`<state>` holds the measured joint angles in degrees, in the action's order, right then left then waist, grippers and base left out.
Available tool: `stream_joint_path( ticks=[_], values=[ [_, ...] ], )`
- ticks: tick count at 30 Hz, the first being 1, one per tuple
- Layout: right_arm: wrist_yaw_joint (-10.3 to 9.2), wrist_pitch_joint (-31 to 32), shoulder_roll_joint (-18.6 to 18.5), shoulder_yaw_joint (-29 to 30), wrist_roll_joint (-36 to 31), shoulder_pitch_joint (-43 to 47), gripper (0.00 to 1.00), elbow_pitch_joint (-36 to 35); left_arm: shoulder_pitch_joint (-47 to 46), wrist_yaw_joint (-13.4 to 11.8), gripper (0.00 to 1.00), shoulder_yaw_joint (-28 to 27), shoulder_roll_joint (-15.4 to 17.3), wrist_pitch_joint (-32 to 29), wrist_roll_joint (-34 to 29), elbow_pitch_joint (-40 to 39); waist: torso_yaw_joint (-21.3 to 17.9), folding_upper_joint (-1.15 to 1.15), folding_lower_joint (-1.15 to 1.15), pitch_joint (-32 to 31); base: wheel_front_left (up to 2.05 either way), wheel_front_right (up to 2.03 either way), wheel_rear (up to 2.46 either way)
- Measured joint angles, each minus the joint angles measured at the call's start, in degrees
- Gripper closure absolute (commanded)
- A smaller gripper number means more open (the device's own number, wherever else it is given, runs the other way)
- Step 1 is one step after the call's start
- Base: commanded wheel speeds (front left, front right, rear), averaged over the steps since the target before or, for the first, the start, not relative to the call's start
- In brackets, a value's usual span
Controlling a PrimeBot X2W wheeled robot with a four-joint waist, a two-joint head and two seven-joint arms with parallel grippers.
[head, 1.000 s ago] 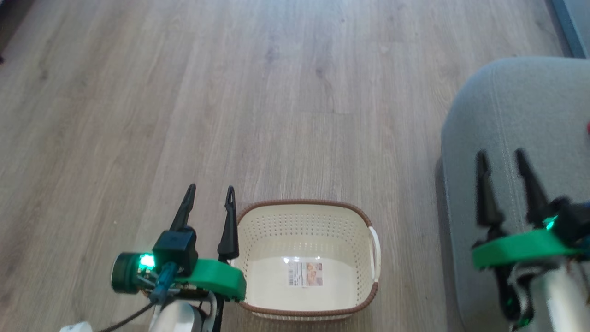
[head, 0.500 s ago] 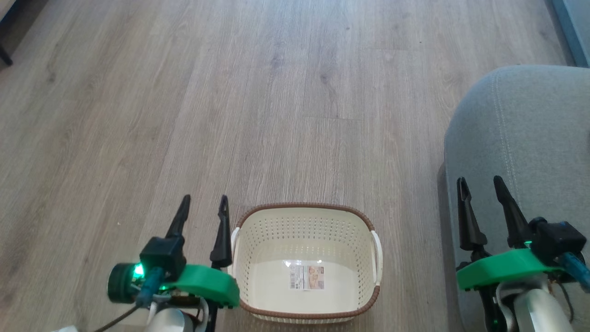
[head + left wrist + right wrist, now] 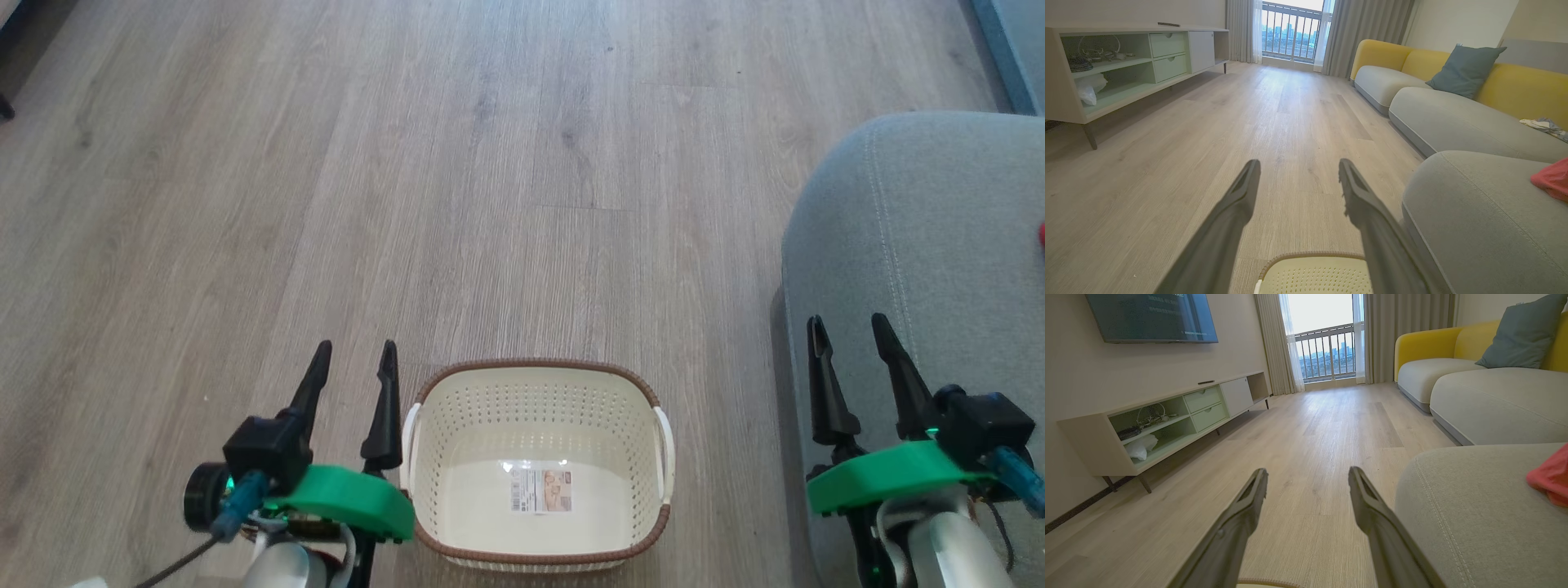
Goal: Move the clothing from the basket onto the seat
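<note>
clothing point(image 3: 1551, 179): cut by the right edge in every view, shape unclear | seat point(image 3: 922, 245): runs off right edge | basket point(image 3: 1314, 275): cut by bottom edge in left wrist view | label point(image 3: 540, 490): print too small to read

The pale wood-plank floor point(image 3: 490, 204) carries a small cream perforated plastic basket point(image 3: 535, 364) with a brown rim; near it, apart, stands a large grey fabric seat point(image 3: 939, 229) bearing bright red soft clothing point(image 3: 1551, 179)
</note>
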<state>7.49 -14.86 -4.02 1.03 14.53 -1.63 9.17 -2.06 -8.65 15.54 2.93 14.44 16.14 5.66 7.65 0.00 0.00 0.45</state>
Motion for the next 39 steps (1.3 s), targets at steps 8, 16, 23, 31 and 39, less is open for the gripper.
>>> stream_joint_path(
  ticks=[8,16,23,31,39],
  values=[
    [0.01,0.0,0.0,-0.2,0.1,0.2,1.0,1.3,0.3,1.4,1.0,-0.6,0.0,-0.3,3.1,1.9,-0.2,0.0,0.0,-0.1,0.0,0.0,0.0],
    [0.01,0.9,0.1,-0.3,3.2,3.1,1.0,5.6,4.0,1.5,1.0,-0.7,0.1,-0.8,6.3,6.0,-0.6,0.0,0.0,-0.1,0.0,0.0,0.0],
    [0.01,1.8,0.1,0.1,6.9,3.1,1.0,5.6,4.0,2.5,1.0,-1.0,0.3,-1.7,10.1,6.1,-0.9,0.0,0.0,-0.1,0.0,0.0,0.0],
    [0.01,3.4,0.2,0.4,11.8,3.0,1.0,5.6,3.3,3.4,1.0,-2.2,0.4,-2.8,15.1,6.5,-1.4,0.0,0.0,-0.1,0.0,0.0,0.0],
    [0.01,4.6,0.2,0.8,16.7,2.5,1.0,5.7,3.2,4.4,1.0,-2.8,0.5,-3.9,20.0,6.6,-1.9,0.0,0.0,-0.1,0.0,0.0,0.0]
  ],
)
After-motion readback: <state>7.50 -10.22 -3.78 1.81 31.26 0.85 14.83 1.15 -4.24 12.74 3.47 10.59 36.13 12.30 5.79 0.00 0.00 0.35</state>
